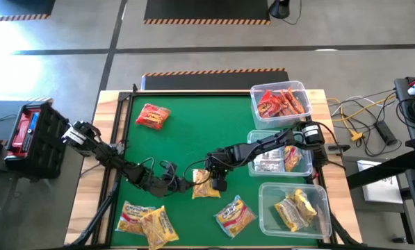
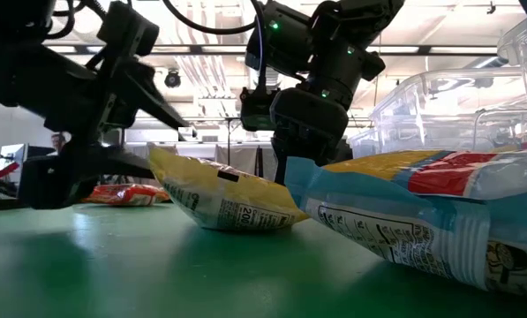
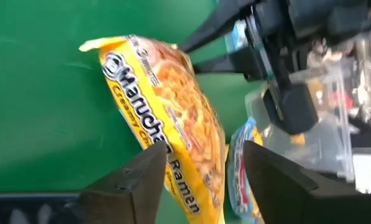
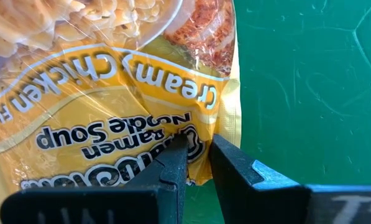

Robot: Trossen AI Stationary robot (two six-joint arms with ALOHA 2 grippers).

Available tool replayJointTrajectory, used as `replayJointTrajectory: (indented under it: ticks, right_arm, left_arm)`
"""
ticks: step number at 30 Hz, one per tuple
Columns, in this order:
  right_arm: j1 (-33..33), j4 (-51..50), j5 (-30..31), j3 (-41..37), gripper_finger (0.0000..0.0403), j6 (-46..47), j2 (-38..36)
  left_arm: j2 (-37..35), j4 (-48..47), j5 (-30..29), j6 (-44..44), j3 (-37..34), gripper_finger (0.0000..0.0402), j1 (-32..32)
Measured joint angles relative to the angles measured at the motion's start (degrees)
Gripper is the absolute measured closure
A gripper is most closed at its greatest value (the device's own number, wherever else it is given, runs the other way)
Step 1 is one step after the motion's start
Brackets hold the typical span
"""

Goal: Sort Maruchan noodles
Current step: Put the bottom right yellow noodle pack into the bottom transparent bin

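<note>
Handover step on the yellow Creamy Chicken packet (image 1: 206, 185), mid-surface. My right gripper (image 1: 219, 182) is pinched on the packet's edge, fingers (image 4: 173, 163) nearly together with the wrapper between them. My left gripper (image 1: 181, 183) sits just beside the packet on its other side, fingers (image 3: 135, 180) apart; the packet runs between them, and I can't tell if they touch it. I judge the left is opening to take hold of the packet from the right. Next move: open the right once the left has hold; thin edge grip could slip.
</note>
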Motion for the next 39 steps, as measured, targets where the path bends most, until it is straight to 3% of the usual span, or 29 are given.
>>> replayJointTrajectory:
  ticks: [8,21,30,34,39]
  right_arm:
    - [0.0,0.1,0.0,0.0,0.0344,0.2,0.0]
    - [0.0,1.6,-0.1,0.0,0.0344,1.4,0.0]
    - [0.0,0.3,0.0,0.0,0.0344,1.4,0.0]
    - [0.0,0.3,0.0,-0.1,0.0344,1.0,0.0]
    - [0.1,-0.1,0.1,-0.2,0.0344,2.0,-0.1]
  left_arm:
    - [0.0,-0.7,1.8,0.1,0.4,0.0161,1.1]
    - [6.7,-2.3,8.7,-2.1,5.4,0.0159,4.6]
    - [4.7,-6.8,15.0,-4.2,5.6,0.0159,4.6]
    - [4.7,-8.2,13.9,-4.2,6.3,0.0159,4.5]
    - [6.0,-8.7,7.5,-3.8,8.8,0.0159,6.0]
